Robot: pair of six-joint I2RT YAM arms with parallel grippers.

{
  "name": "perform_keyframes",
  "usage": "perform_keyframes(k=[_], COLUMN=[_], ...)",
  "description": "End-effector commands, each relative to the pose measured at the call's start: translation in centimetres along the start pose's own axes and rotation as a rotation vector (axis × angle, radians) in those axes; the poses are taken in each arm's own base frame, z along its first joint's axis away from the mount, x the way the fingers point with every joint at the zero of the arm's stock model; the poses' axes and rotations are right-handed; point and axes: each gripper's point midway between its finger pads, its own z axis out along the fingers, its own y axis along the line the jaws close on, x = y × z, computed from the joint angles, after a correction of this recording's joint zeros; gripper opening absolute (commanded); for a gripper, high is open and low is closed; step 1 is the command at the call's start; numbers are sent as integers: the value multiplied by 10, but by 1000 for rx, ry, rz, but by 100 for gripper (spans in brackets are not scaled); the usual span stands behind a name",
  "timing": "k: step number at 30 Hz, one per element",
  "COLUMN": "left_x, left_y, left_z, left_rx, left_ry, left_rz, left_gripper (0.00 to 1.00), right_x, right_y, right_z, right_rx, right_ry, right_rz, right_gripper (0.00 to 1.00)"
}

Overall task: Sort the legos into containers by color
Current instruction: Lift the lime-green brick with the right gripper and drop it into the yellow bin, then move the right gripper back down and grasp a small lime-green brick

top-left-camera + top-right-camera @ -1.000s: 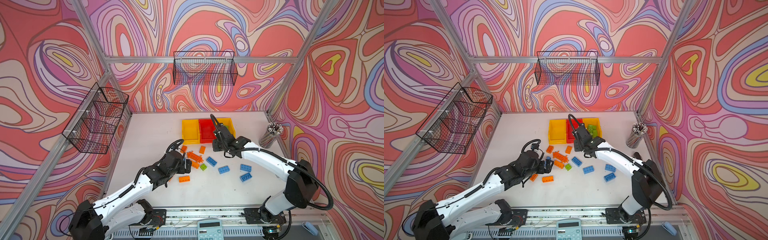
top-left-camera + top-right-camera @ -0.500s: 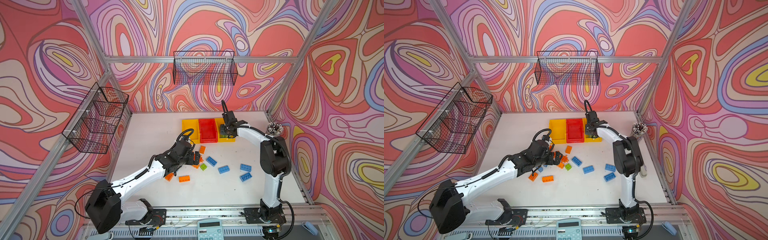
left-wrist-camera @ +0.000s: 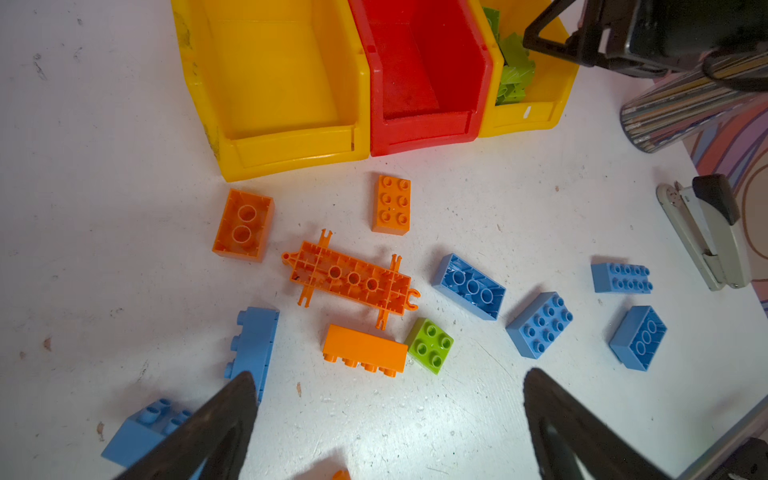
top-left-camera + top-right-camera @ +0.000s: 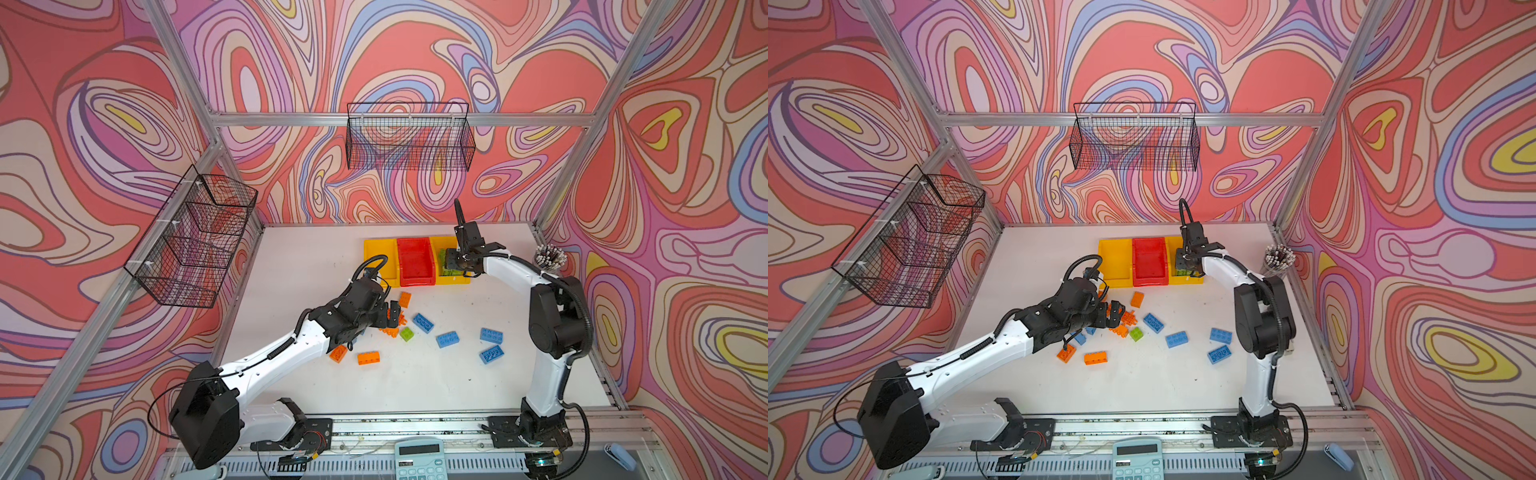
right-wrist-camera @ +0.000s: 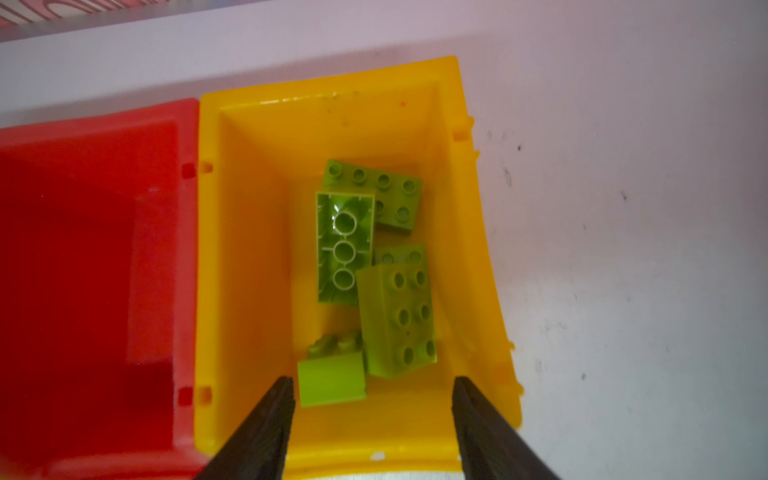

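**A:** What takes up the most room on the white table (image 4: pixel 291 257)?

**B:** The two arms. The left gripper (image 3: pixel 388 374) hangs over the loose pile, jaws spread wide, nothing between them. The right gripper (image 5: pixel 372 378) is above the right yellow bin (image 5: pixel 249 232), jaws parted, clamping nothing.

**A:** How many bins?

**B:** Three, in a touching row at the back. They are the left yellow bin (image 3: pixel 270 145), the red bin (image 3: pixel 419 129), then that right yellow one.

**A:** And the legos?

**B:** The long orange assembly (image 3: pixel 351 280) is the largest, underside up, mid-pile. Around it the left wrist view shows three orange bricks (image 3: pixel 391 203) and six blue bricks (image 3: pixel 540 324). One green square brick (image 3: pixel 430 345) lies right against the orange one on its side. In both top views two front orange bricks (image 4: pixel 368 357) lie nearer the arms' bases.

**A:** Inside the right bin?

**B:** Five green bricks (image 5: pixel 395 320), as I count them. The smallest green piece (image 5: pixel 332 378) sits just beside one finger.
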Motion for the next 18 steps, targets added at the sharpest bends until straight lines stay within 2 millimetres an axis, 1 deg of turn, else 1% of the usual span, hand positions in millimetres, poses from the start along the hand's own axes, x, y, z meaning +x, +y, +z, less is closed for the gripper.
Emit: perform_keyframes(k=[1, 2, 3, 5, 8, 10, 13, 15, 18], left_x=[11, 15, 18, 27, 41, 49, 59, 65, 70], left_y=[8, 10, 12, 17, 27, 33, 42, 49, 56], left_z=[-10, -12, -15, -19, -26, -32, -39, -45, -51], left_rx=[-5, -2, 2, 6, 5, 5, -2, -11, -19], left_ry=[2, 0, -1, -1, 1, -2, -6, -11, -28], left_rz=[-21, -30, -38, -55, -80, -98, -119, -129, -141], left_gripper=[100, 100, 100, 100, 100, 100, 100, 100, 100], right_x=[4, 13, 15, 31, 61, 85, 115, 134, 159], right_y=[22, 26, 34, 50, 80, 103, 126, 138, 152], right_z=[-37, -38, -55, -66, -80, -87, -89, -87, -82], right_rx=[-81, -84, -102, -133, -194, -236, -280, -304, -332], right_ry=[-32, -16, -36, -25, -2, 22, 55, 80, 116], right_rz=[-8, -19, -30, -55, -97, -128, -157, -176, -204], right_gripper=[64, 64, 64, 64, 64, 64, 64, 64, 64])
